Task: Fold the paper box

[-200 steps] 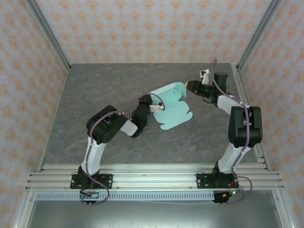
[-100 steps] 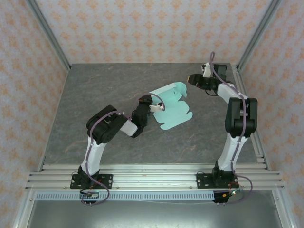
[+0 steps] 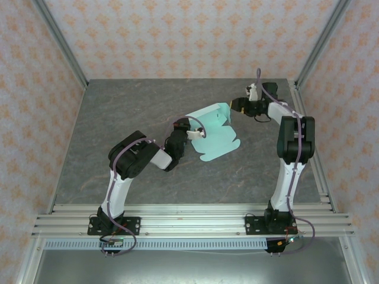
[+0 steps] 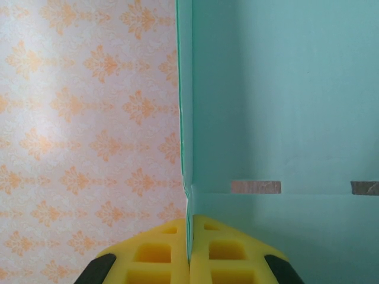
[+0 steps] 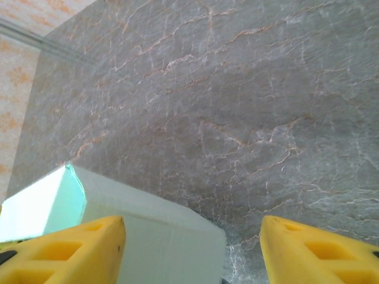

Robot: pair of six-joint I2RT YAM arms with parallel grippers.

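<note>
Jaws on the left: closed, pinching a thin edge of the paper box (image 4: pixel 284 118) between the yellow pads (image 4: pixel 151 257) of the left gripper (image 4: pixel 190 228). From the left wrist: gripping right at a fold, one mint-green panel rising upright from the pads and a second meeting it at a crease, with two small slots cut along that crease. To the left of the card, patterned wall (image 4: pixel 89 118).

From above: reaching in over the grey table (image 3: pixel 118 112) with the left gripper (image 3: pixel 190 131) at the box's left edge. Near the middle of the table, a little toward the far right: the paper box (image 3: pixel 216 136), partly flat on the surface with rounded tabs along its near-right side, partly lifted as a tilted panel on the far side.

Jaws on the right: spread wide, gripping nothing. Just beside the far right corner of the lifted panel: the right gripper (image 3: pixel 237 104); touching or apart, cannot tell. From the right wrist: yellow fingers (image 5: pixel 71 248) far apart at the bottom corners, right gripper (image 5: pixel 192 222) above the table, a pale corner of the paper box (image 5: pixel 148 216) beside the left finger, marbled grey surface beyond.
</note>
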